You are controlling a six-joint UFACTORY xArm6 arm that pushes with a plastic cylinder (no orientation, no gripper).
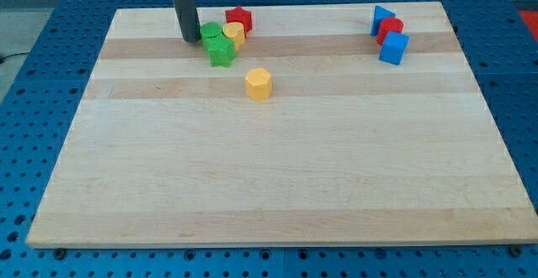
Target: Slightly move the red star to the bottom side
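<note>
The red star (239, 18) sits near the top edge of the surface (277, 177), touching a yellow block (234, 34) just below it; two green blocks (217, 44) crowd against that yellow block's left. My tip (190, 39) rests on the surface to the left of the green blocks, so the star lies to its right and a little toward the view's top. There is no gripper here, only the rod. To push the star downward, I judge the tip must first get above it.
</note>
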